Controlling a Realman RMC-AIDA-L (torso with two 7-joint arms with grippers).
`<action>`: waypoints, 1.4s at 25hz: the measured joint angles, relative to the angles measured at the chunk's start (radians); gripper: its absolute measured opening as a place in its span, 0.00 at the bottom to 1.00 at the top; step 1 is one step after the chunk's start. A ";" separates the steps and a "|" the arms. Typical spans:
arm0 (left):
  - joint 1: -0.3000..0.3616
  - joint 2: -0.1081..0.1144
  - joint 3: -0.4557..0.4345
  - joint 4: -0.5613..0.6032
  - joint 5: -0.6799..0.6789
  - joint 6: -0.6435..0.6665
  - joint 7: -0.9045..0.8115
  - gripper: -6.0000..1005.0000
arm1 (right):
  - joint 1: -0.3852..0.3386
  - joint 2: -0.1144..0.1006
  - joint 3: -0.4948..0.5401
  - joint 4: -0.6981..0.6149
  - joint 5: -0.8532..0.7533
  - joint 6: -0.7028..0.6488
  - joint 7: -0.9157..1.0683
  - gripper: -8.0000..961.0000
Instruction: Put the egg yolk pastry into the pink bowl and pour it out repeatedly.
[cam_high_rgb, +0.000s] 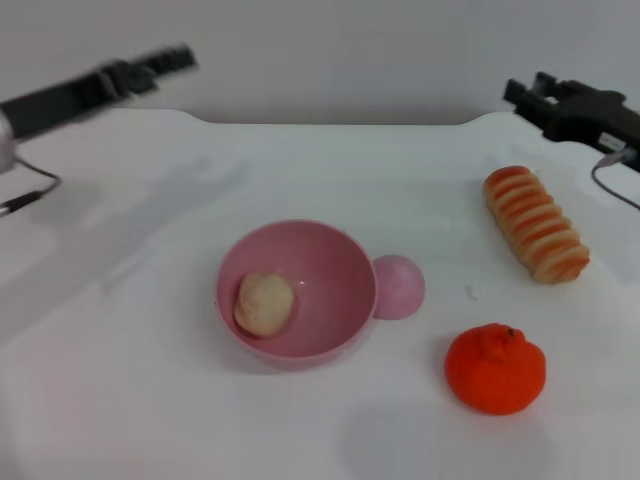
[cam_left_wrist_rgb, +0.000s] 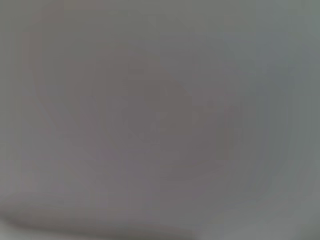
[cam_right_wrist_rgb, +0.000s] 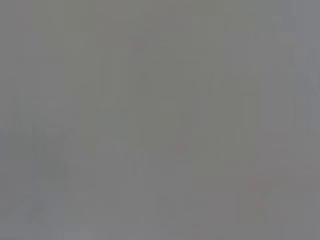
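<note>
**Pastry sits in bowl**

You've got the egg yolk pastry (cam_high_rgb: 265, 304) – pale beige, domed, matte – lying inside the pink bowl (cam_high_rgb: 335, 262), against its left inner wall. Bowl's upright, glossy, deep, round – mid-table.

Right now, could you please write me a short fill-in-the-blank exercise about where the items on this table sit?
1. The small pale beige dome-shaped pastry lies inside the large glossy pink plastic ____.
2. The small pink-mauve handle sticks out from the bowl's side toward the robot's ____.
3. The ridged orange-striped bread roll lies farther from the robot than the round orange ____.
4. Both the left gripper and right gripper hang near the table's ____ edge.

Missing words: bowl; right; fruit; far
</note>
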 joint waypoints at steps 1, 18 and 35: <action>0.023 0.000 -0.025 -0.042 -0.113 0.016 0.083 0.71 | 0.003 0.000 0.023 0.011 0.001 -0.001 0.000 0.50; 0.219 -0.020 -0.152 -0.693 -0.900 0.346 1.770 0.81 | 0.025 0.008 0.179 0.524 0.710 -0.305 -0.937 0.50; 0.138 -0.020 -0.169 -1.128 -0.962 0.439 2.155 0.81 | 0.157 0.015 0.173 0.651 0.708 -0.301 -1.003 0.50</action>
